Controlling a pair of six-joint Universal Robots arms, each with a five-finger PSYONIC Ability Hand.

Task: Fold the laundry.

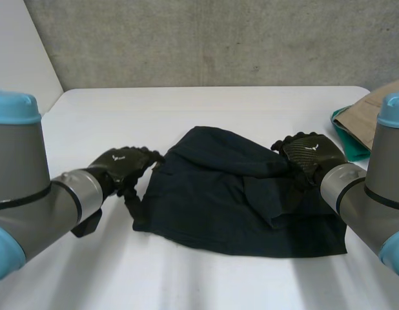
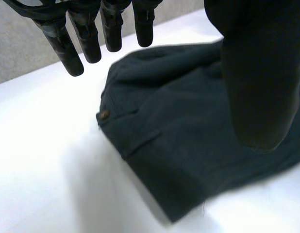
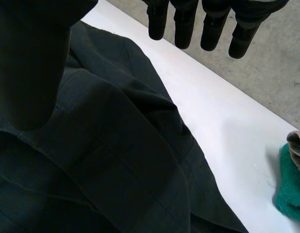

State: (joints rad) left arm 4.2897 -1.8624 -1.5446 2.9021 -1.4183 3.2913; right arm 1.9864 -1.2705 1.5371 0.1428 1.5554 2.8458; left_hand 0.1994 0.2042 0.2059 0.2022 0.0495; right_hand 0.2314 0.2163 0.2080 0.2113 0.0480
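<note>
Two unclenched hands flank dark garment [image 1: 219,194], left hand [image 1: 122,165] at left edge, right hand [image 1: 308,155] over right side

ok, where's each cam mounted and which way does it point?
Head: between and behind the arms, looking down at the table; both arms, left hand and right hand flank the dark garment.
Left wrist: on that wrist, looking along the open palm; own fingers and thumb above the garment's button corner.
Right wrist: same along the right palm; own fingers and thumb above garment folds.
Shared: garment in all; green cloth in head and right wrist.
</note>
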